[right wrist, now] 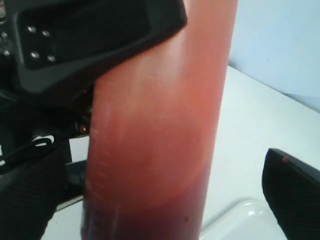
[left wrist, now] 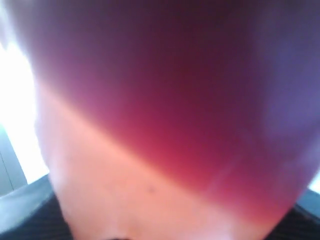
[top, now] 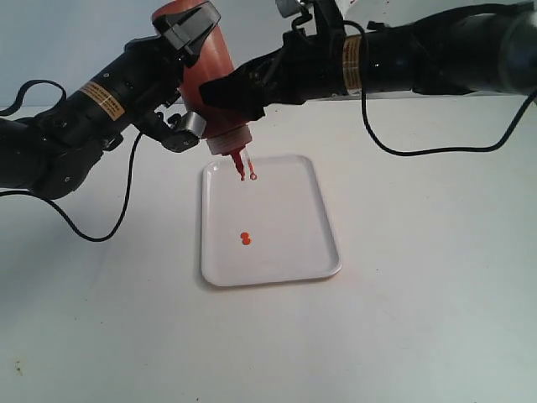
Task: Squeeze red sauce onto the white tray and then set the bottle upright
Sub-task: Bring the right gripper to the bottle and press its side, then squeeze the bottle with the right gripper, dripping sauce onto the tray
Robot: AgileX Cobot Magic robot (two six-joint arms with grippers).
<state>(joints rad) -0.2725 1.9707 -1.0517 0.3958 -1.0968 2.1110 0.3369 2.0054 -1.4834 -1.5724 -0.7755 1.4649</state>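
Note:
The bottle hangs upside down over the far end of the white tray, its red nozzle pointing down and the tip cap dangling beside it. My left gripper is shut on the bottle's body, which fills the left wrist view. A small red sauce blob lies near the tray's middle. My right gripper straddles the bottle from the other side. One of its fingers stands apart from the bottle wall.
The tray sits on a plain white table. Black cables trail from both arms across the table. A corner of the tray's rim shows below the bottle in the right wrist view.

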